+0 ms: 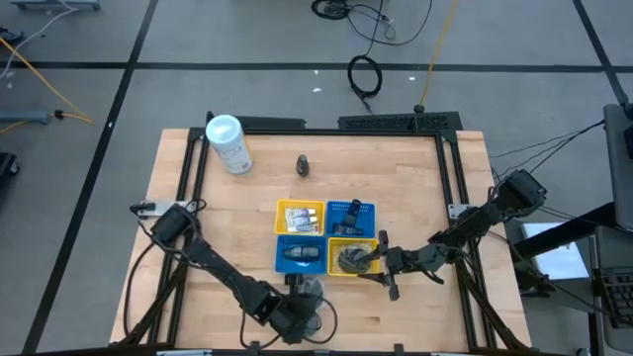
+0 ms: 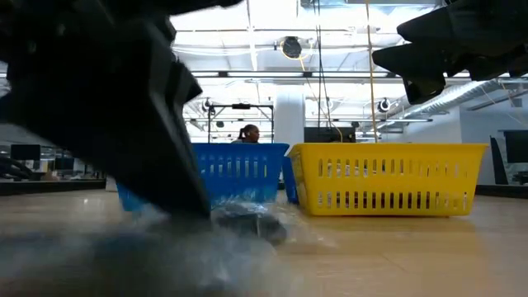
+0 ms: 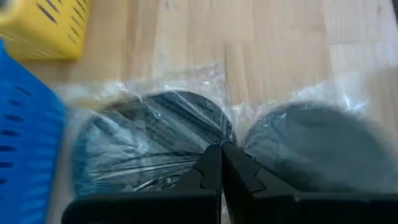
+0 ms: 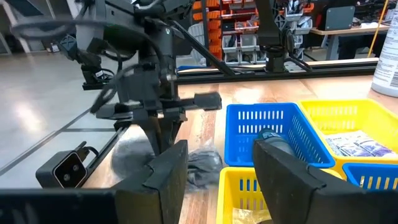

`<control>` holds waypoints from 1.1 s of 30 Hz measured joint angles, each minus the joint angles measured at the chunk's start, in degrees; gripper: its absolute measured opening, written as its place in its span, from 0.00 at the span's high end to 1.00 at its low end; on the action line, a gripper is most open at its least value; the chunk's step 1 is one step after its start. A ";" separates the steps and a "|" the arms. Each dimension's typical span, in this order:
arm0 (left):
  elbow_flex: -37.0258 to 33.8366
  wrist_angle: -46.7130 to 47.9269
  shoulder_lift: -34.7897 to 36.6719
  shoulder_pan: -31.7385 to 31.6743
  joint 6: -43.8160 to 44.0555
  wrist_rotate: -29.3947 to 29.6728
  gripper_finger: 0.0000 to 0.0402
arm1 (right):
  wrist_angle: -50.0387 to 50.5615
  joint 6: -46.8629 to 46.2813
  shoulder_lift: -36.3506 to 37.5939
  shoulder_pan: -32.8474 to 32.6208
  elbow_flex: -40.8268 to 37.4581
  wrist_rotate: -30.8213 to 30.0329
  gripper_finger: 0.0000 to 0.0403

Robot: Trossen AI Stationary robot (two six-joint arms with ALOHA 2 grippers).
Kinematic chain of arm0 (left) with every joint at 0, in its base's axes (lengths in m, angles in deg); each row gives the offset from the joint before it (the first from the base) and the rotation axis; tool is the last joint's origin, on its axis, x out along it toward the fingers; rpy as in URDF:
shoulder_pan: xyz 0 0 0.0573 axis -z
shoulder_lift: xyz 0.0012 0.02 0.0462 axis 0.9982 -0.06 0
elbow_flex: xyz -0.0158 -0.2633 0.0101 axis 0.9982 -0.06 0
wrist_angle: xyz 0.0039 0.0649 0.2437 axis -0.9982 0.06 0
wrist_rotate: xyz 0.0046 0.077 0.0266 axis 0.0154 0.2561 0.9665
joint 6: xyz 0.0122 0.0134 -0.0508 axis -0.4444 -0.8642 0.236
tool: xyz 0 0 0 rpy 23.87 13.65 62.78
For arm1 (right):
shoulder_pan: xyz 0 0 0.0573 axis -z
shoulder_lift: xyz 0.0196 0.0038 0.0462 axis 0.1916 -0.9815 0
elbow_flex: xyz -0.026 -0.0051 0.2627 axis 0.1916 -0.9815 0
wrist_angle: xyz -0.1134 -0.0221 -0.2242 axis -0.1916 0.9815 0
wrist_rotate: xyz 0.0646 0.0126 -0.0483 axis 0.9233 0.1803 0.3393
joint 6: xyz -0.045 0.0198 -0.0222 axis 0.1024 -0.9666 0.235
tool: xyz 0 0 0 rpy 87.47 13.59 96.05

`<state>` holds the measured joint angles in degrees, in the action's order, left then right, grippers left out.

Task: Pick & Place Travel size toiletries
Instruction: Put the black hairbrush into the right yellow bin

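While left gripper (image 3: 221,163) pinches wrapped discs (image 3: 155,134) beside baskets (image 1: 301,254), right gripper (image 4: 214,177) open.

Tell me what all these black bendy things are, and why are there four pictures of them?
They are two robot arms working at a wooden table. One camera looks down from above, one sits at table height, and each arm carries one on its wrist.

Four little baskets sit together in a square, two blue and two yellow, holding tiny travel toiletries. A white canister and a small dark bottle stand farther back.

The left end effector is down at the table's front edge, its fingers pinched shut on the clear wrap of two dark round discs. The right end effector hovers open over a yellow basket, holding nothing. A person shows far off in the room behind.
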<state>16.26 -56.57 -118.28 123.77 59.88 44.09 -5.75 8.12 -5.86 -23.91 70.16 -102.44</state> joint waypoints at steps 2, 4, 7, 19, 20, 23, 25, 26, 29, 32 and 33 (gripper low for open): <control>0.07 0.00 0.69 0.18 -0.63 1.29 1.00 | 0.02 0.00 0.00 0.00 -0.02 -0.01 0.58; 0.38 0.02 1.39 0.48 -1.75 2.33 1.00 | 0.06 0.00 0.00 0.00 -0.02 -0.01 0.58; 1.78 0.49 1.49 0.48 -3.42 3.81 1.00 | 0.05 0.00 0.00 -0.01 -0.02 -0.01 0.58; 10.22 4.46 1.57 0.79 -10.01 7.57 1.00 | 0.05 0.00 0.00 0.00 -0.02 0.00 0.58; 10.87 4.88 1.55 0.84 -10.87 7.55 1.00 | 0.04 0.00 0.00 -0.02 -0.02 0.01 0.58; 12.70 4.99 1.55 0.83 -13.20 7.89 1.00 | 0.04 0.00 0.00 -0.02 -0.02 0.01 0.58; 13.66 6.06 1.55 0.83 -14.88 9.59 1.00 | 0.04 0.00 0.00 -0.02 -0.02 0.01 0.58; 14.24 7.52 1.55 0.83 -15.76 10.61 1.00 | 0.04 0.00 0.00 -0.01 -0.02 0.01 0.58; 16.64 12.46 1.55 0.81 -16.93 14.89 1.00 | 0.04 0.00 0.00 -0.02 -0.02 0.01 0.58; 18.64 16.73 1.57 0.72 -17.93 19.94 1.00 | -0.13 -0.68 0.00 -0.02 -0.02 0.01 0.58; 19.12 17.48 1.57 0.66 -19.00 21.33 1.00 | -0.45 -1.42 0.00 -0.01 -0.02 0.02 0.58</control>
<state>35.37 -39.08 -116.70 124.43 40.88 65.42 -6.20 6.70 -5.86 -23.92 70.14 -102.42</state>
